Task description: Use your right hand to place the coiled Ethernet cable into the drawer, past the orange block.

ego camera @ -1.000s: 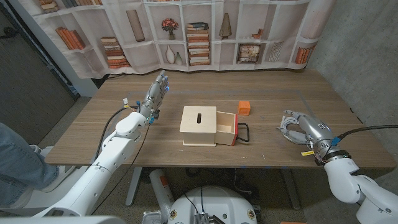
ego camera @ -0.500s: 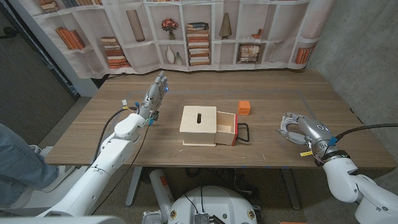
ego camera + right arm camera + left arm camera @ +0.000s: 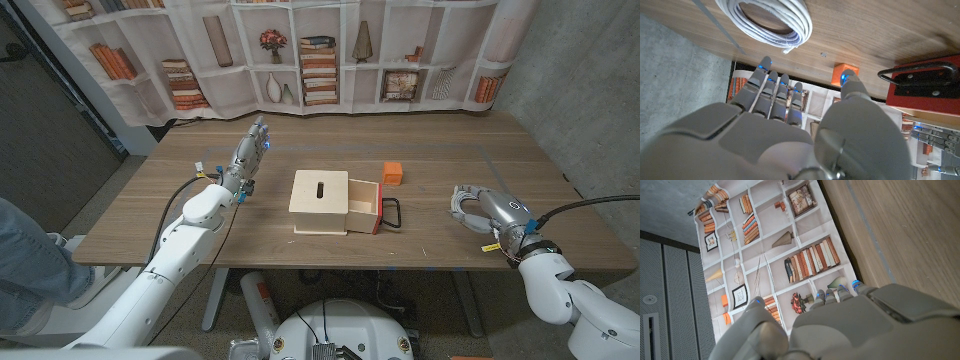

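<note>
Now R hand (image 3: 487, 213) open over coiled Ethernet cable (image 3: 771, 20).

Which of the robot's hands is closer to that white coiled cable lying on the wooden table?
The right. The right hand hovers right at the white coiled Ethernet cable, fingers spread, not yet gripping. The left hand is raised on the left side of the table, to the left of the wooden drawer box.

Orange block (image 3: 393, 172) just behind open drawer (image 3: 363, 207).
</note>
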`<state>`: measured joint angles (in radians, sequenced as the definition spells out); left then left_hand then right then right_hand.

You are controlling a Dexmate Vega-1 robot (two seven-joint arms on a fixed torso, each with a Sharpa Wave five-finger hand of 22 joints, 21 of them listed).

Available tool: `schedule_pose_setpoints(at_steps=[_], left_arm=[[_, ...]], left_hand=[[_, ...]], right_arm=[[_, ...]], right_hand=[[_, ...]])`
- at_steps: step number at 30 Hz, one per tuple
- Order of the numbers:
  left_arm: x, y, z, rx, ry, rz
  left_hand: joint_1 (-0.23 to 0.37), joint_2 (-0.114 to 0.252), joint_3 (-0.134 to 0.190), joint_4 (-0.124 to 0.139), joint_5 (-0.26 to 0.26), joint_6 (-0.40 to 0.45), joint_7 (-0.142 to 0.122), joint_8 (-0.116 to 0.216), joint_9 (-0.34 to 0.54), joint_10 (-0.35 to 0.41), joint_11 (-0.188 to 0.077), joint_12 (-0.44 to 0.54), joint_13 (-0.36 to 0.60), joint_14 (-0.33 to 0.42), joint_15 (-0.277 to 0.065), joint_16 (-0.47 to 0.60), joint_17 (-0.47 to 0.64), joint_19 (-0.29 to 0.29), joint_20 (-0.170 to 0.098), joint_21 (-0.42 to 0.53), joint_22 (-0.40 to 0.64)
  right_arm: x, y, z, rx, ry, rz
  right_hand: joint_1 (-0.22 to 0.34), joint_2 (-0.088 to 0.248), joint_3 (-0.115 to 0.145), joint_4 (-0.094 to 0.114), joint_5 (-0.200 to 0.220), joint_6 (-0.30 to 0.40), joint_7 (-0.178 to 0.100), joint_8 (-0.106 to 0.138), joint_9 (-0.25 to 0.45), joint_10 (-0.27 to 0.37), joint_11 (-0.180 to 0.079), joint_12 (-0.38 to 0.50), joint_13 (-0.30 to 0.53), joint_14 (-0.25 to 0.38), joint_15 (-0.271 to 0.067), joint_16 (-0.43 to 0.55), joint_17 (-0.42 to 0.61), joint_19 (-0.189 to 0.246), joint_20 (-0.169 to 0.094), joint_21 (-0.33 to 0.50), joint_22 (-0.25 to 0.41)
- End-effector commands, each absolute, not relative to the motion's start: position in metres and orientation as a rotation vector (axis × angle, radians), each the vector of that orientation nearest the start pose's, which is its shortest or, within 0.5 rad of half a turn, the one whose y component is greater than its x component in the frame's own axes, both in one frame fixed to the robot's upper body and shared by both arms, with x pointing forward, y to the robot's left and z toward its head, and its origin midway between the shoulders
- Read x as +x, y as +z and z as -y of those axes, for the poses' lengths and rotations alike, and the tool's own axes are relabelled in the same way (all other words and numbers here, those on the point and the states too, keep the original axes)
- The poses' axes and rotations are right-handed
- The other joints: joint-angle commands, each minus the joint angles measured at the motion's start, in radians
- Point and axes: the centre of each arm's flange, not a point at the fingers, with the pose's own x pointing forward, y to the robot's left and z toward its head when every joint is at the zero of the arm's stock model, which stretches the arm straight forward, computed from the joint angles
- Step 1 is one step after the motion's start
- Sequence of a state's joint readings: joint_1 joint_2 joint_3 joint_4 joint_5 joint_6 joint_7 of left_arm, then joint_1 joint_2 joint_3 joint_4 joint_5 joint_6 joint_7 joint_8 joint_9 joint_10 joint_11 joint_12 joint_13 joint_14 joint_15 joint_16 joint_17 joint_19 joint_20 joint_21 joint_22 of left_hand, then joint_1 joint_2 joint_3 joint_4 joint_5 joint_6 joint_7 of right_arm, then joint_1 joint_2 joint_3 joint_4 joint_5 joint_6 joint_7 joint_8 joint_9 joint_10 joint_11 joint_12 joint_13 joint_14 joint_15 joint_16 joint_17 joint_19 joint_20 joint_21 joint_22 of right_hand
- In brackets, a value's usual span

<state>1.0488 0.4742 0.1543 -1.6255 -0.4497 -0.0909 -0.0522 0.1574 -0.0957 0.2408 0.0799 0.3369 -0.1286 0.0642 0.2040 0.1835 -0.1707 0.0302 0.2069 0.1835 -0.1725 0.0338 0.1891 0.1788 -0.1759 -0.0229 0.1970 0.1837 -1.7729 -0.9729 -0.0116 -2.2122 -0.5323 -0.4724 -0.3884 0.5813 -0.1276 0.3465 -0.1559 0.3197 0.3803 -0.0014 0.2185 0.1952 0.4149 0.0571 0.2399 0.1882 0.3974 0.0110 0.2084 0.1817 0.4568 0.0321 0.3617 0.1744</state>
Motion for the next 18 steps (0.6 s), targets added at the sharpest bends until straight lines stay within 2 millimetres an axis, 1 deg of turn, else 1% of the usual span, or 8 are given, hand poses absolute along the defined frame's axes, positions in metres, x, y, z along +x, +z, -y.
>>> schedule_pose_setpoints(at_steps=[1, 3, 7, 18], left_arm=[[0.599, -0.027, -0.285, 0.069, -0.212, 0.592], [0.599, -0.027, -0.284, 0.071, -0.212, 0.592], [0.598, -0.026, -0.284, 0.072, -0.209, 0.589], [0.598, -0.024, -0.284, 0.074, -0.206, 0.591]], left_hand=[[0.009, 0.0, -0.007, -0.001, 0.004, 0.003, -0.003, -0.003, 0.006, -0.009, -0.003, -0.001, 0.004, -0.097, -0.005, 0.0, 0.004, -0.212, 0.008, 0.007, 0.003], [0.009, 0.0, -0.007, -0.001, 0.004, 0.003, -0.003, -0.003, 0.006, -0.01, -0.004, -0.001, 0.004, -0.097, -0.005, 0.0, 0.004, -0.211, 0.008, 0.007, 0.003], [0.01, 0.0, -0.008, -0.001, 0.005, 0.004, -0.003, -0.003, 0.006, -0.009, -0.004, -0.001, 0.004, -0.096, -0.005, 0.0, 0.004, -0.211, 0.009, 0.007, 0.003], [0.01, 0.001, -0.01, -0.001, 0.005, 0.005, -0.002, -0.002, 0.006, -0.01, -0.003, -0.001, 0.004, -0.097, -0.005, 0.0, 0.004, -0.212, 0.01, 0.007, 0.003]], right_arm=[[0.444, -0.125, 0.35, -1.391, -0.362, 0.351], [0.446, -0.126, 0.35, -1.394, -0.363, 0.349], [0.45, -0.126, 0.351, -1.397, -0.361, 0.339], [0.457, -0.13, 0.358, -1.396, -0.366, 0.289]], right_hand=[[0.012, 0.003, 0.0, 0.005, 0.001, 0.005, 0.007, 0.002, 0.003, 0.011, 0.005, 0.007, 0.003, 0.013, -0.002, 0.004, 0.003, 0.019, 0.005, 0.007, 0.005], [0.013, 0.004, 0.0, 0.005, 0.001, 0.005, 0.008, 0.001, 0.003, 0.012, 0.005, 0.007, 0.003, 0.017, -0.002, 0.004, 0.003, 0.03, 0.002, 0.009, 0.005], [0.016, 0.005, 0.001, 0.005, 0.001, 0.006, 0.009, 0.001, 0.003, 0.016, 0.005, 0.007, 0.003, 0.021, -0.001, 0.004, 0.003, 0.038, -0.001, 0.01, 0.005], [0.022, 0.008, 0.002, 0.006, 0.0, 0.011, 0.01, 0.001, 0.003, 0.024, 0.001, 0.009, 0.002, 0.03, -0.003, 0.004, 0.003, 0.045, -0.004, 0.007, 0.005]])
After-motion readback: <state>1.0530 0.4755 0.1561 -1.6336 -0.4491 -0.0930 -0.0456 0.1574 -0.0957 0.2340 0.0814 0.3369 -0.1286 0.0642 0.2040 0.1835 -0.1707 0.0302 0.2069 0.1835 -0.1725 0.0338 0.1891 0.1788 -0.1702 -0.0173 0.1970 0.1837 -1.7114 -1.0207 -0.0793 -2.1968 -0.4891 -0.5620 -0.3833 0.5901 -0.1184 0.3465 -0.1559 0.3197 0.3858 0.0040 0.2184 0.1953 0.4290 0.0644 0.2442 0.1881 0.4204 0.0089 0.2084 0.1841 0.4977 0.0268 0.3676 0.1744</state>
